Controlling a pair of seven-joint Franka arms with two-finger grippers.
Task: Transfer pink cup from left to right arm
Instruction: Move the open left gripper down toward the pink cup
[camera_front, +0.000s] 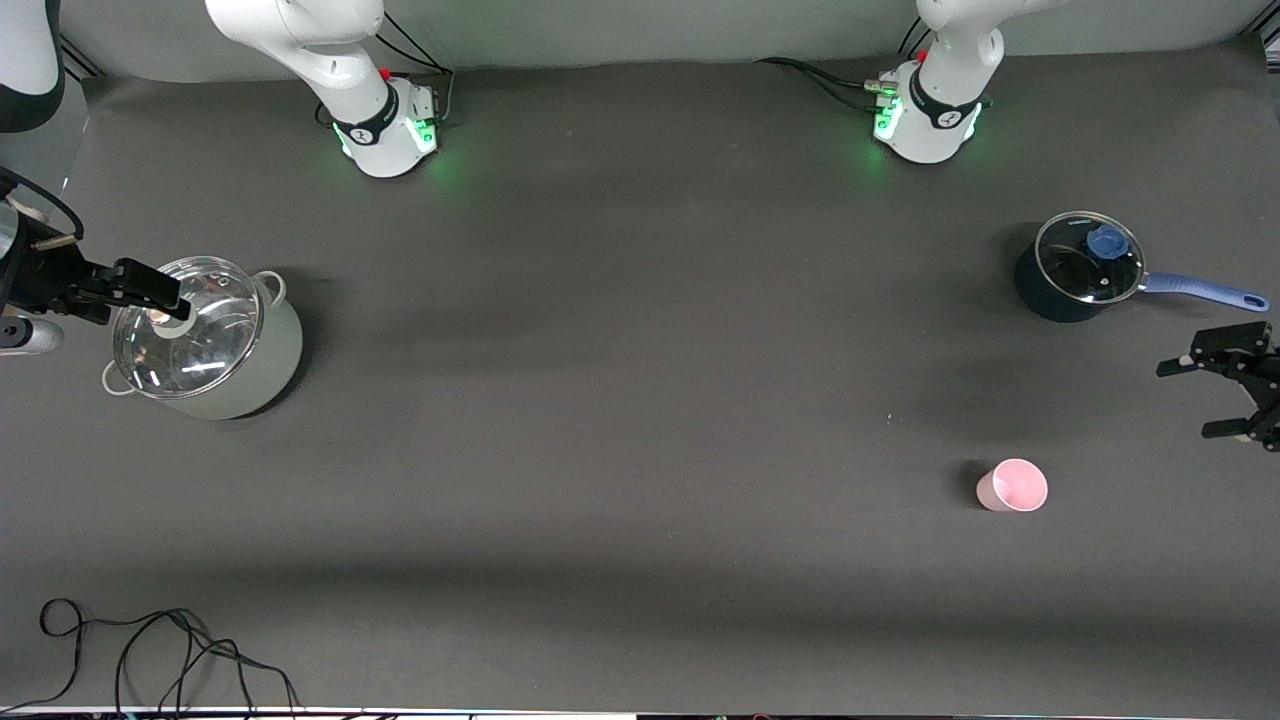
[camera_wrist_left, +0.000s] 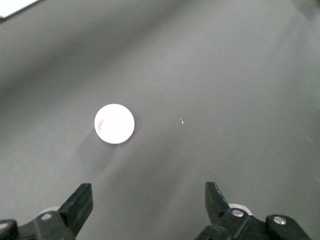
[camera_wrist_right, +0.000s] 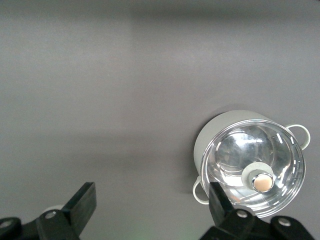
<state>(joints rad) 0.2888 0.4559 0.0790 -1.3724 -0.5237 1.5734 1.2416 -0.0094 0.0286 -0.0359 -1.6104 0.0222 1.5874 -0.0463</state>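
Observation:
The pink cup (camera_front: 1012, 486) stands upright on the dark table toward the left arm's end, nearer the front camera than the blue saucepan. In the left wrist view the cup (camera_wrist_left: 114, 124) shows from above, empty, apart from the fingers. My left gripper (camera_front: 1197, 398) is open and empty, in the air over the table's edge at the left arm's end, beside the cup; it also shows in the left wrist view (camera_wrist_left: 149, 196). My right gripper (camera_wrist_right: 150, 200) is open and empty at the right arm's end, with one finger (camera_front: 150, 286) over the steel pot's glass lid.
A pale steel pot (camera_front: 262, 368) with a glass lid stands at the right arm's end, also in the right wrist view (camera_wrist_right: 220, 127). A dark blue saucepan (camera_front: 1032, 285) with a glass lid and blue handle stands farther from the camera than the cup. Black cables (camera_front: 150, 650) lie at the front edge.

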